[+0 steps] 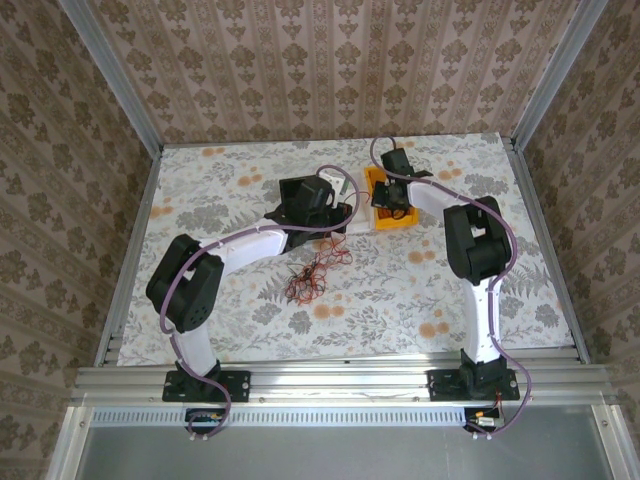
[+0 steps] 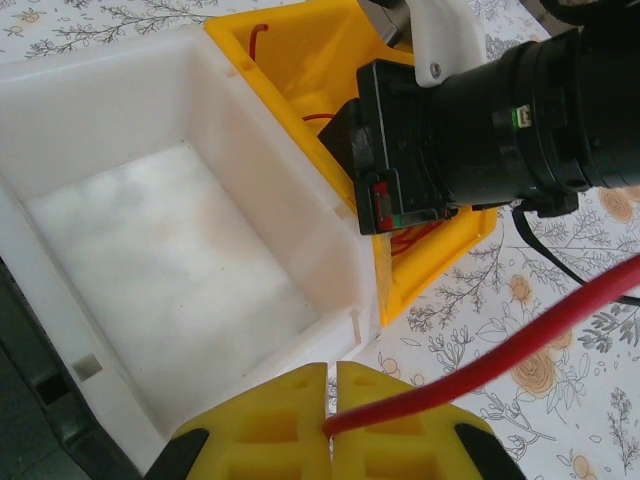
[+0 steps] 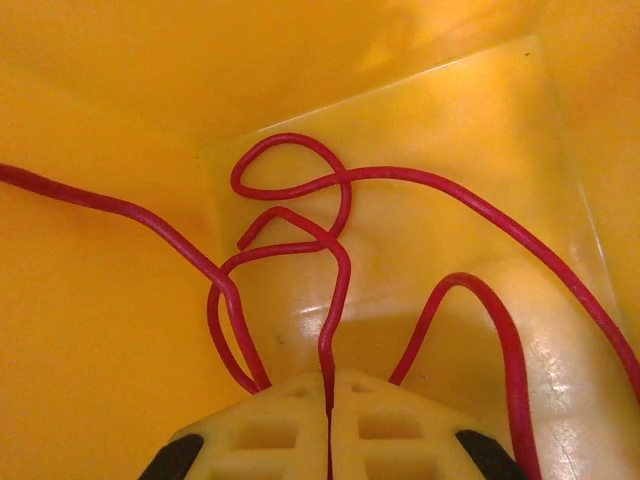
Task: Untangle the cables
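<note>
Pinching cable (image 3: 343,275), right end effector (image 3: 330,382) in bin (image 3: 120,90)

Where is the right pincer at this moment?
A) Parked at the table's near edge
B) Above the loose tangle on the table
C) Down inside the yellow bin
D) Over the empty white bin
C: the right wrist view shows the right pincer shut on a red cable, with the walls and floor of the yellow bin all around it.
</note>
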Robot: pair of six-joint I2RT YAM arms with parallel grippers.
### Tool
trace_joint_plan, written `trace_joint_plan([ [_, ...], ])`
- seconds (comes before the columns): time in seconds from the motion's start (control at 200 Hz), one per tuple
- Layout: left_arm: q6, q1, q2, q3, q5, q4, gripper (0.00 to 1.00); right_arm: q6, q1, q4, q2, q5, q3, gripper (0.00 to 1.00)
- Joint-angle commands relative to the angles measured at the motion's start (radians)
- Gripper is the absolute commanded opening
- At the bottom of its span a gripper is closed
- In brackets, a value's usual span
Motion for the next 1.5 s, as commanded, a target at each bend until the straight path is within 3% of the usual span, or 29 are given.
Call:
trace_joint_plan([
  [0.0, 0.026, -0.004, -0.005, -0.004, -0.017, 0.002, 0.00, 0.022, -0.010, -0.064, 0.022, 0.015, 0.008, 0.09],
  [0.345, 0.026, -0.006, -0.006, -0.006, -0.016, 0.008, 0.00, 0.034, -0.010, 0.048, -0.189, 0.030, -0.074, 0.25],
  [0.62, 0.024, -0.006, -0.009, -0.009, -0.014, 0.013, 0.00, 0.039, -0.018, 0.058, -0.241, 0.050, -0.103, 0.37],
  [0.795, 0.023, -0.005, -0.015, -0.012, -0.016, 0.017, 0.00, 0.019, -0.022, 0.112, -0.291, 0.047, -0.152, 0.40],
  [0.89, 0.020, 0.001, -0.022, -0.020, -0.006, 0.028, 0.00, -0.002, -0.016, 0.200, -0.368, -0.027, -0.250, 0.40],
  [1.205, 0.000, 0.086, -0.049, -0.022, 0.268, 0.027, 0.00, -0.089, 0.102, 0.395, -0.638, -0.365, -0.658, 0.42],
  [1.495, -0.003, 0.102, -0.027, 0.043, 0.484, -0.023, 0.00, -0.156, 0.270, 0.379, -0.632, -0.416, -0.695, 0.45],
])
